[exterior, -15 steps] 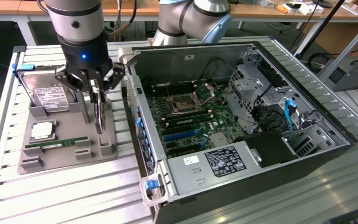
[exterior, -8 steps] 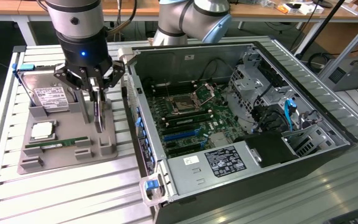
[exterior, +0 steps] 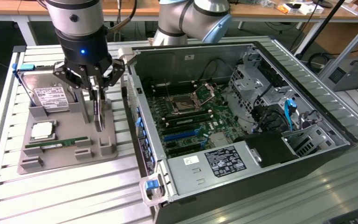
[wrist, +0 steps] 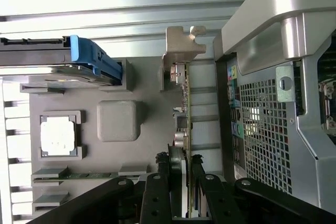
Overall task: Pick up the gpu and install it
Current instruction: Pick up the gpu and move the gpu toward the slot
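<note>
Slatted metal table (exterior: 73,196) carries a gray holder tray (exterior: 61,161) and an open computer case (exterior: 185,51). I see my gripper (exterior: 97,91) clamped on the gpu (exterior: 99,116), which stands on edge at the tray, between the hard drive (exterior: 50,95) and the case.

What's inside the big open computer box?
Inside the computer case you can see a green motherboard with a processor socket, blue cables and a metal drive cage. The power supply covers whatever lies under it.
</note>
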You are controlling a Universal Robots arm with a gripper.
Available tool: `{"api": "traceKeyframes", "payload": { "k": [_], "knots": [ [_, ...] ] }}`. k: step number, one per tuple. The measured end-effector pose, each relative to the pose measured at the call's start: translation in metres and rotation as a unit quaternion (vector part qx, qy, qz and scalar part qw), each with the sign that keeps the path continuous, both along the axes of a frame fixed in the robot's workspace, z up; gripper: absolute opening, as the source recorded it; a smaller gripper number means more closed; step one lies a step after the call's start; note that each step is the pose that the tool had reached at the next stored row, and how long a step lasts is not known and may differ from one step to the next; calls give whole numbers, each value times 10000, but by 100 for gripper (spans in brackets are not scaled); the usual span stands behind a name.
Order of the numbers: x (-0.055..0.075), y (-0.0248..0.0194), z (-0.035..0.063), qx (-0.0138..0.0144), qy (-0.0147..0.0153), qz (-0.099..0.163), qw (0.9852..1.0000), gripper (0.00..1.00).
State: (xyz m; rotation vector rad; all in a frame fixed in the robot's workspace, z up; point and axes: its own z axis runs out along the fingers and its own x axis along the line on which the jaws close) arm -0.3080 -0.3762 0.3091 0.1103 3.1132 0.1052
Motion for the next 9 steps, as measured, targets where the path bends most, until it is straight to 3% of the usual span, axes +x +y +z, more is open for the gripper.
{"api": "traceKeyframes", "payload": {
  "k": [9],
  "knots": [
    [0, 0, 54, 0, 0, 0, 10000, 27]
  ]
}}
